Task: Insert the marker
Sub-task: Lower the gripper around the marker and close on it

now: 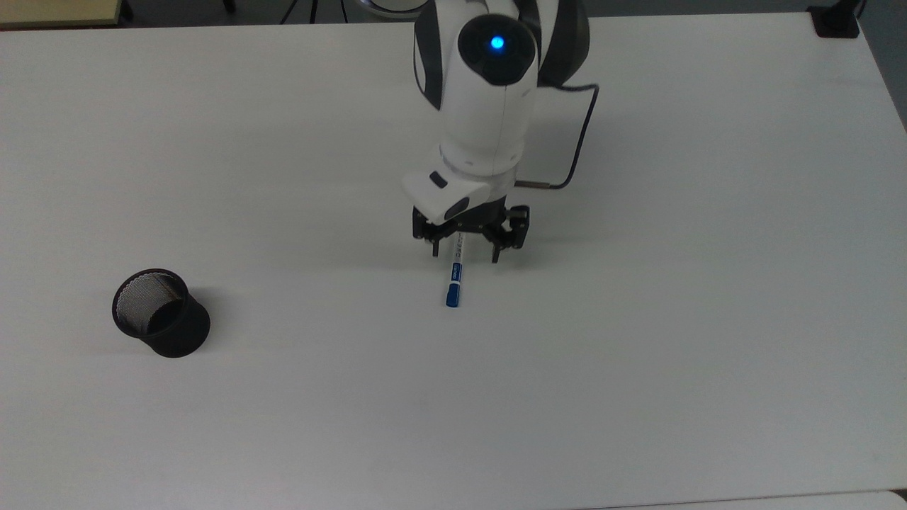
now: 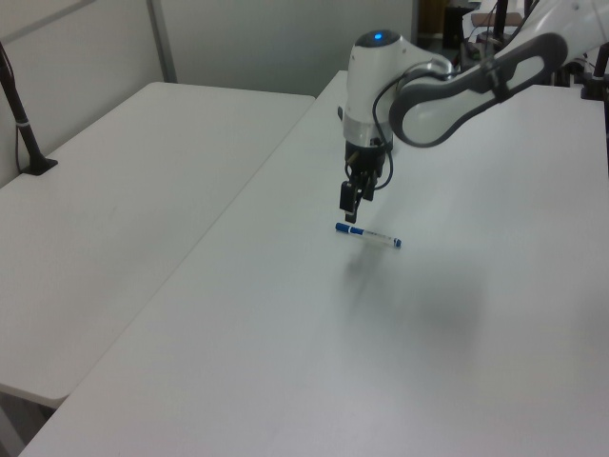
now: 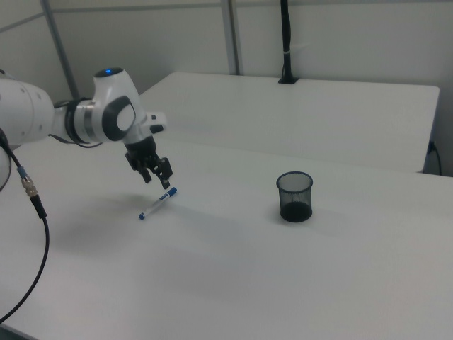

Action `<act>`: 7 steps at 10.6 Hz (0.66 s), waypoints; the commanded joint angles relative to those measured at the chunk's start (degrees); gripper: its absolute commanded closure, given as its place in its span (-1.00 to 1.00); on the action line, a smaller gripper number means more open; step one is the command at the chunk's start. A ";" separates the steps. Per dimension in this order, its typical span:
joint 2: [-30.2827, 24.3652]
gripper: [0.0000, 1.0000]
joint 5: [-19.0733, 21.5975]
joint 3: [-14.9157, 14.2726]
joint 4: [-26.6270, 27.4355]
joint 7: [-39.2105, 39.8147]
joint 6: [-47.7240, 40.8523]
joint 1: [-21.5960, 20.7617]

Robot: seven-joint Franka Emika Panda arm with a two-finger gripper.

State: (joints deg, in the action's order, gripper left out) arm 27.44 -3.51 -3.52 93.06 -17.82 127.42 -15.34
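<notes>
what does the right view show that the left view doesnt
Only the right view: the black mesh cup standing upright on the table.

Only the left view: clutter behind the arm.

Both: the open gripper hovering over the marker, which lies flat on the white table.
</notes>
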 commanded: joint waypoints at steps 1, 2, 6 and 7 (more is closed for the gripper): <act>3.58 0.12 -0.18 -0.35 -1.30 -1.25 5.28 1.01; 4.02 0.13 -0.27 -0.35 -1.30 -1.16 5.55 1.19; 6.13 0.21 -0.36 -0.61 -1.30 -1.25 8.36 1.10; 6.22 0.23 -0.36 -0.61 -1.30 -1.34 8.45 1.10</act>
State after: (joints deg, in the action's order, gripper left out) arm 32.95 -3.54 -3.59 92.33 -18.05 134.56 -13.73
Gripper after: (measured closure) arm 0.599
